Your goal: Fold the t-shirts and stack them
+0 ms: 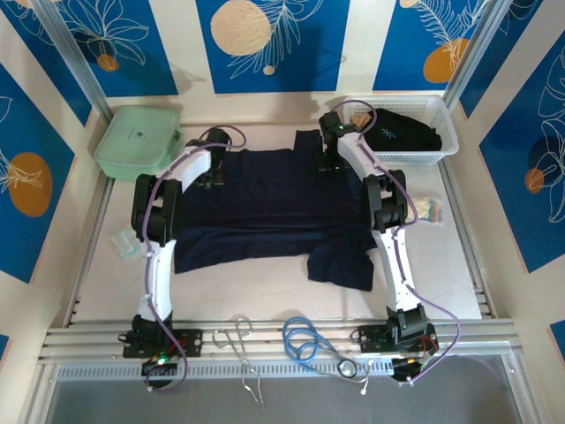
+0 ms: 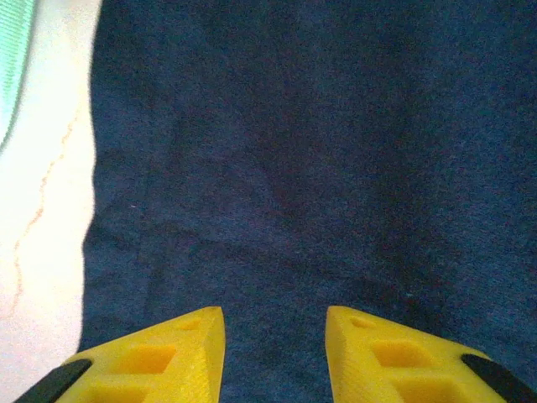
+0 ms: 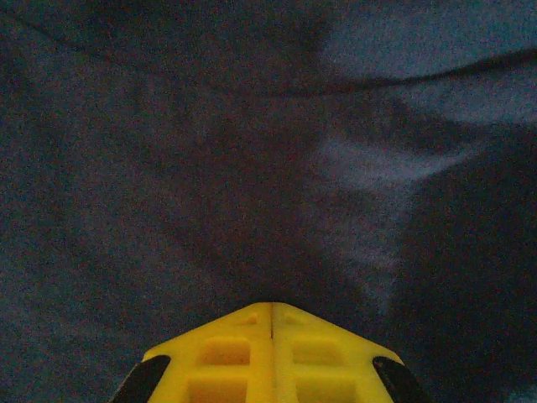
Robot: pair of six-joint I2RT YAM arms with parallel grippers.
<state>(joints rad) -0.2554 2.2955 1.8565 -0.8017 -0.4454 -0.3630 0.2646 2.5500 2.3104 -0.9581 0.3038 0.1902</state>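
Two loose items lie nearest the bases: a blue cable and a thin metal tool, both clear of the cloth.

Next out, a navy shirt, spread flat across mid-table, one sleeve trailing at the near right. Laid open, probably for easy reach of its edges when folding.

Both arms stretched over it to the far edge. Left gripper low over the far left part of the shirt, fingers spread, cloth beneath and nothing between them. Cloth edge and bare table just to its left. Probably poised to take that corner.

Right gripper over the far right part, fingers pressed together tip to tip. Creases running toward the tips, yet cannot tell if nipping any cloth.

Paired at the two far corners, likely for lifting that edge and bringing it back toward the bases as a first fold. No fold made yet.

Beyond: mint case at far left, near the shirt but apart. White basket at far right, holding a second shirt with a pale blue mark, waiting its turn. Stacking not begun.
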